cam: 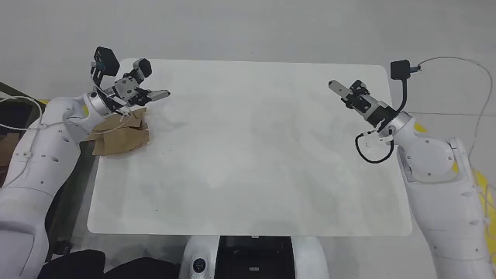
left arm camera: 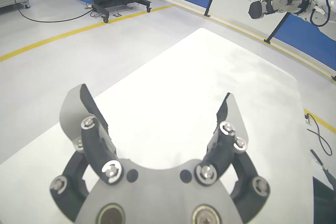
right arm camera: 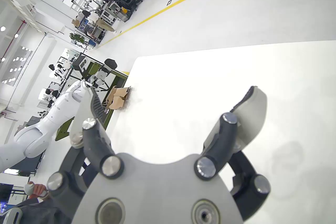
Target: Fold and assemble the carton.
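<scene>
Table [cam: 248,163] comes first: a broad white slab with rounded corners, and both my arms reach in over it from either end. Beyond its far edge, the wrist views show a pale floor crossed by a yellow line [left arm camera: 78,30].

Next is the carton [cam: 120,136], brown cardboard that is not flat but loosely crumpled, with its flaps at uneven angles. It sits at the table's left edge with part of it hanging past the rim, and from above it lies under my left wrist. Whether my arm touches it, I cannot tell. My right wrist view shows the carton [right arm camera: 118,99] far off, at that same edge.

My left claw [cam: 155,93] is above the table near the far left corner, just beyond the carton and pointing inward across the top. Its two fingers are spread wide; in its own view, the left claw [left arm camera: 156,93] has only bare white tabletop between the dark pads [left arm camera: 90,104].

My right claw [cam: 335,86] is over the far right part of the table, well apart from the carton, and aims toward the left. It too is spread apart, and in its own view the right claw [right arm camera: 172,92] frames plain tabletop.
</scene>
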{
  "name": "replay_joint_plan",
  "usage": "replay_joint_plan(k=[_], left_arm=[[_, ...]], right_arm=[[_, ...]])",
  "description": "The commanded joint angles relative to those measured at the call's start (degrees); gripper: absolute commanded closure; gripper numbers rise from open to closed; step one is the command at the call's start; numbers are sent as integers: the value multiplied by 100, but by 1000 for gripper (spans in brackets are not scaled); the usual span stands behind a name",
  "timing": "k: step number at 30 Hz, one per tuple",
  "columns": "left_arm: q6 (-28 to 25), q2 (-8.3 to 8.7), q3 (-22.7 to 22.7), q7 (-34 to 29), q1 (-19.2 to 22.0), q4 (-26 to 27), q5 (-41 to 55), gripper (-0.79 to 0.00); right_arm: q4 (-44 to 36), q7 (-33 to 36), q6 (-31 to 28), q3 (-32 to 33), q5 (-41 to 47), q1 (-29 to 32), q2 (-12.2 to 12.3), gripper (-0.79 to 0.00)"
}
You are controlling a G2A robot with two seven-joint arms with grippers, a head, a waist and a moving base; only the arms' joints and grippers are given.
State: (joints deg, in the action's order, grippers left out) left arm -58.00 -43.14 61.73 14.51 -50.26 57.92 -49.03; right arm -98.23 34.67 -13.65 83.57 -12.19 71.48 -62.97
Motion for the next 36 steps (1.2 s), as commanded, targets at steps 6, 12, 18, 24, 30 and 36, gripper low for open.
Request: replay_joint_plan(k=[6, 12, 18, 24, 30, 36], left_arm=[[0, 0, 0, 0, 0, 0, 0, -784], [71, -20, 26, -162, -101, -19, 389, -785], [0, 55, 46, -1486, -107, -43, 2258, -785], [0, 253, 291, -3073, -69, -132, 3982, -785], [2, 435, 643, -4246, 3, -469, 5210, -785], [263, 504, 864, -4712, 106, -862, 5687, -785]], right_arm=[[0, 0, 0, 0, 0, 0, 0, -785], [0, 1, 0, 0, 0, 0, 0, -785], [0, 1, 0, 0, 0, 0, 0, -785], [0, 1, 0, 0, 0, 0, 0, -785], [0, 1, 0, 0, 0, 0, 0, -785], [0, 1, 0, 0, 0, 0, 0, -785]])
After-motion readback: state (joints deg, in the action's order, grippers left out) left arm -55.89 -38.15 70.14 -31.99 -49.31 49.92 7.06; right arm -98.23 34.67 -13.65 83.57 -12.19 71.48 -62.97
